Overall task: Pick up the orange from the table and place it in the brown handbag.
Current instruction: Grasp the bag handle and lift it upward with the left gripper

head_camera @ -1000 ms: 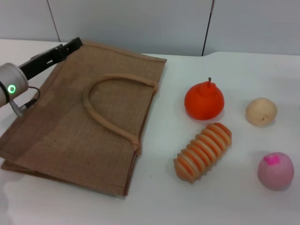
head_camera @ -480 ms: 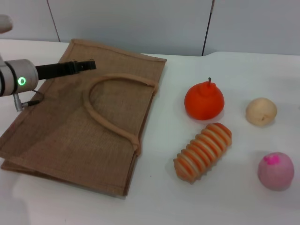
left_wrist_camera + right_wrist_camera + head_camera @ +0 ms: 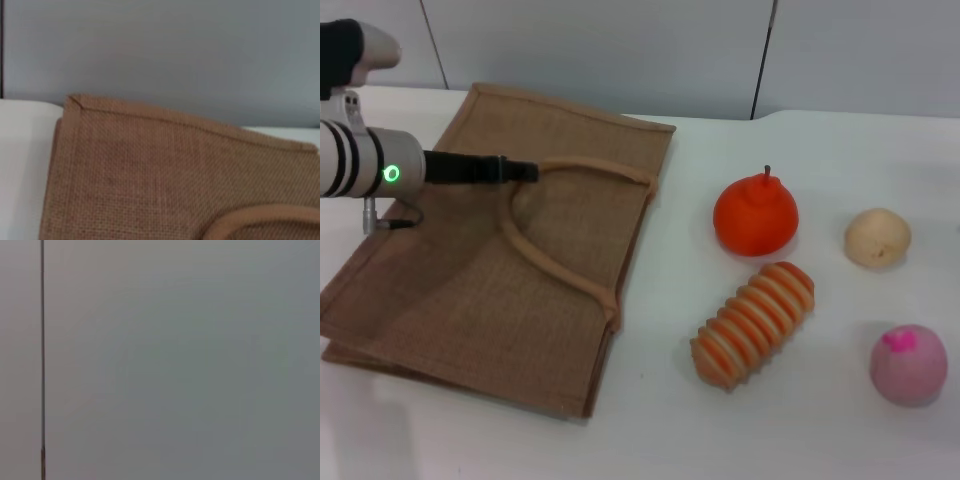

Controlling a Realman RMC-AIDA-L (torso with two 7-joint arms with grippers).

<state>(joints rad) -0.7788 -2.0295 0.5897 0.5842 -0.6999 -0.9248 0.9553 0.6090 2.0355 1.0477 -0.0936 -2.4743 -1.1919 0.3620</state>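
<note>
The orange (image 3: 755, 214), squat and bright red-orange with a dark stem, sits on the table (image 3: 800, 430) right of the brown handbag (image 3: 470, 290). The left gripper (image 3: 520, 171) reaches level over the bag's handle; I cannot tell its jaws' state.

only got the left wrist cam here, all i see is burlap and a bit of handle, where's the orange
Observer: The orange sits on the table, to the robot's right of the brown handbag, apart from it.
Operator: anything near it
Observer: A ribbed orange-and-cream item lies just in front of it, a pale beige ball to its right and a pink ball nearer the front edge.
Operator: where's my gripper then
Observer: The left gripper is above the bag, its tip by the top of the upper handle, pointing toward the orange.
Operator: right arm?
Observer: Not in the head view; its wrist camera shows only a blank wall.
</note>
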